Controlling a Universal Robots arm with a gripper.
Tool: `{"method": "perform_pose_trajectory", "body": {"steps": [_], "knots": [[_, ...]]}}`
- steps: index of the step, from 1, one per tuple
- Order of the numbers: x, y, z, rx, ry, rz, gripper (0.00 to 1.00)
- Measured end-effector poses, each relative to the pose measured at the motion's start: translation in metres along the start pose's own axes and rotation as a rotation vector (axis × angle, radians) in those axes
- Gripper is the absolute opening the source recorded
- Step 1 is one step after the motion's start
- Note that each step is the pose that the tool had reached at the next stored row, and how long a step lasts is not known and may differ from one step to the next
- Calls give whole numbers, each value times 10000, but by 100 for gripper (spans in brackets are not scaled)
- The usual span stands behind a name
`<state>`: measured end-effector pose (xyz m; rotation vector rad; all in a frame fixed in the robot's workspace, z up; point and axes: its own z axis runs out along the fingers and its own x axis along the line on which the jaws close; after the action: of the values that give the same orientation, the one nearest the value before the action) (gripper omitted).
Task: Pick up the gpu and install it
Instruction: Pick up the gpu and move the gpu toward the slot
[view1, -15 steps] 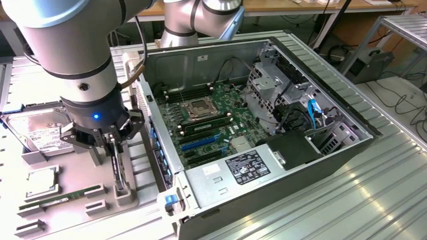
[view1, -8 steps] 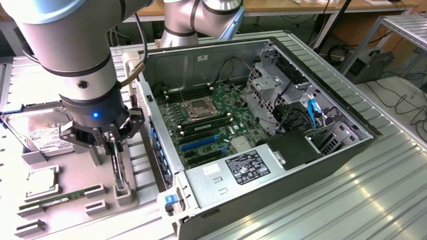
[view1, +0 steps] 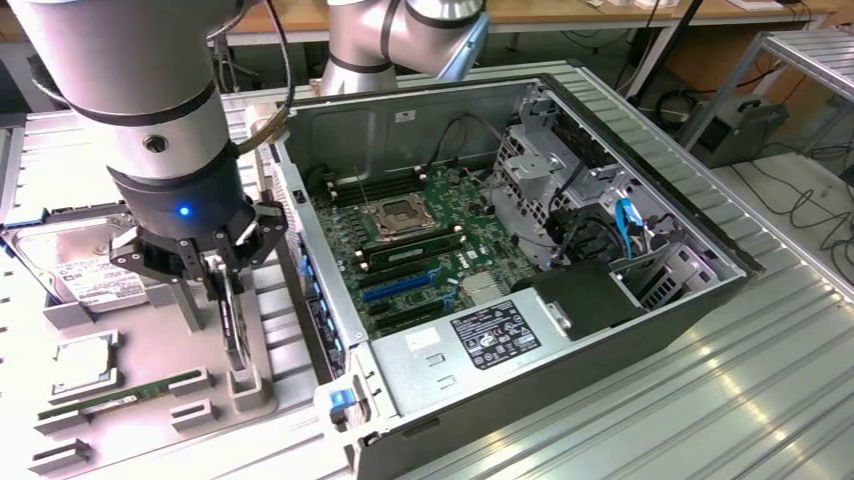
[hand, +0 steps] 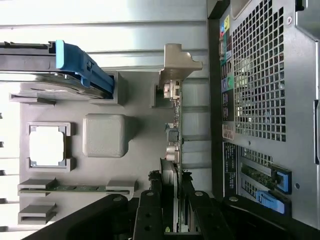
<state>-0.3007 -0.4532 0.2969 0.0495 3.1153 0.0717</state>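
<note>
1. The gripper (view1: 230, 290) is clenched on the gpu (view1: 238, 335). In the wrist view its black fingers (hand: 150, 210) sit against both faces of the card (hand: 172, 135) with no gap to see.
2. The gpu hangs on edge, upright, from the gripper above the gray tray (view1: 160, 350), just beside the computer case (view1: 561, 390). It runs parallel to the case's perforated rear panel (hand: 260, 75).
3. The tray lies against that same rear side of the case, at the exterior view's left.
4. On the tray, farther from the case than the gpu, a processor (view1: 83, 360) sits in a square frame. A narrow green memory stick (view1: 114, 393) lies in clips, and a silver hard drive (view1: 67, 265) has a white label.
5. The case lies on its side with the cover off, its green motherboard (view1: 427, 250) facing up.
</note>
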Motion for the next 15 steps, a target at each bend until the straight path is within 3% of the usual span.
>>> {"method": "perform_pose_trajectory", "body": {"steps": [3,5,15], "knots": [[-9,17,-373,1,1,1,26],[-13,25,-542,1,1,0,26],[-16,30,-646,0,0,0,26]]}}
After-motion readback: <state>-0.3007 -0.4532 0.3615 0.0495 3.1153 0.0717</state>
